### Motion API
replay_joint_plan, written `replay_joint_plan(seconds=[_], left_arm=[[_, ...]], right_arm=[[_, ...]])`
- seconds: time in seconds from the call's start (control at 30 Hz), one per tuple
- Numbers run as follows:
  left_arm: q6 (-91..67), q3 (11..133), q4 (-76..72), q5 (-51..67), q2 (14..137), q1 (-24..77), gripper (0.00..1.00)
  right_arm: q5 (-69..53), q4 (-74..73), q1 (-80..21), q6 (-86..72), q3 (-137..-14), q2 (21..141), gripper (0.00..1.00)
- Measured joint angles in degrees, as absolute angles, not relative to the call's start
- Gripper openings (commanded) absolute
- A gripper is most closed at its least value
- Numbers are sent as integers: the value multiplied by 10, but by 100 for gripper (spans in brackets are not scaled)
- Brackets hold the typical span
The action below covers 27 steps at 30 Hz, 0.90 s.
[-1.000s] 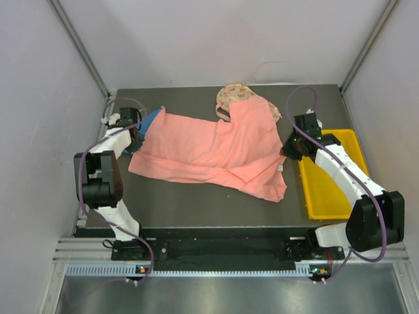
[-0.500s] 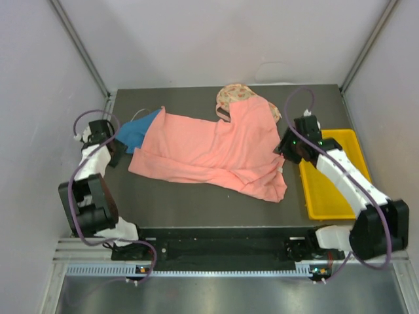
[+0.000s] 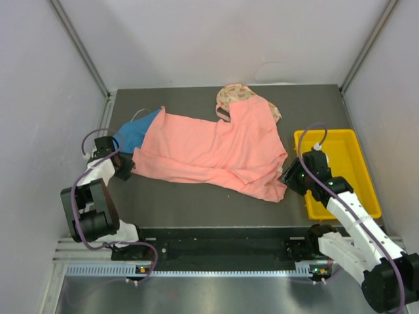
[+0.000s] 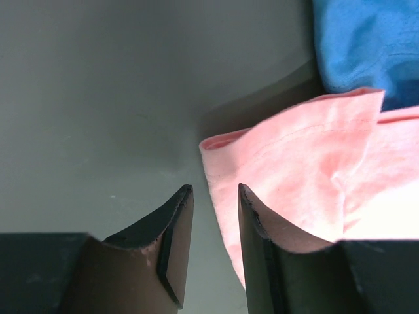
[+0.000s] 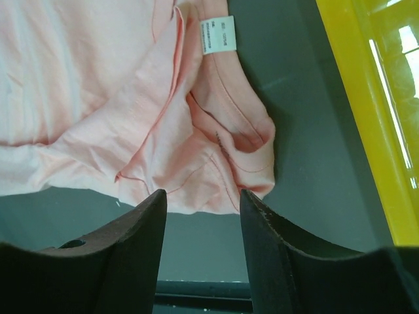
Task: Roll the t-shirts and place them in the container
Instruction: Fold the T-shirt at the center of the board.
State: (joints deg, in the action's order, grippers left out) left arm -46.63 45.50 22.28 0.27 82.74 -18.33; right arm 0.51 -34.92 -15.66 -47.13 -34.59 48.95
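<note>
The salmon-pink t-shirt [image 3: 209, 150] lies spread and crumpled across the table's middle, its white neck tag [image 5: 217, 34] near its right edge. The blue t-shirt [image 3: 134, 131] lies partly under its left end. The cream floral t-shirt [image 3: 230, 96] is bunched at the back. My left gripper [image 3: 126, 169] is open and low at the pink shirt's left corner [image 4: 216, 140], with the shirt's edge between its fingers [image 4: 177, 222]. My right gripper [image 3: 288, 178] is open just off the pink shirt's front right corner [image 5: 222, 190], holding nothing.
A yellow tray [image 3: 340, 196] stands at the right, beside my right arm; its rim shows in the right wrist view [image 5: 366, 111]. Grey walls close in the table on three sides. The table's front edge [image 5: 196, 288] lies just beyond the right fingers.
My right gripper has swung from the shirt's right side toward the front, to its front right corner. My left gripper has come down and in toward the pink shirt's left corner.
</note>
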Motion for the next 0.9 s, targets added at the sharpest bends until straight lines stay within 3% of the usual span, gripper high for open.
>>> replay_joint_plan(seconds=[0.3, 0.67, 0.8, 0.9], left_arm=[[-482, 444, 197, -1, 850, -183, 38], [-480, 445, 171, -26, 871, -183, 24], [-477, 446, 165, -31, 876, -183, 19], [-474, 447, 161, -33, 879, -183, 18]], right_arm=[[-11, -333, -158, -486, -305, 489, 50], [-3, -304, -196, -514, -283, 541, 51], [24, -301, -230, -528, -277, 541, 39], [45, -299, -251, -536, -276, 543, 37]])
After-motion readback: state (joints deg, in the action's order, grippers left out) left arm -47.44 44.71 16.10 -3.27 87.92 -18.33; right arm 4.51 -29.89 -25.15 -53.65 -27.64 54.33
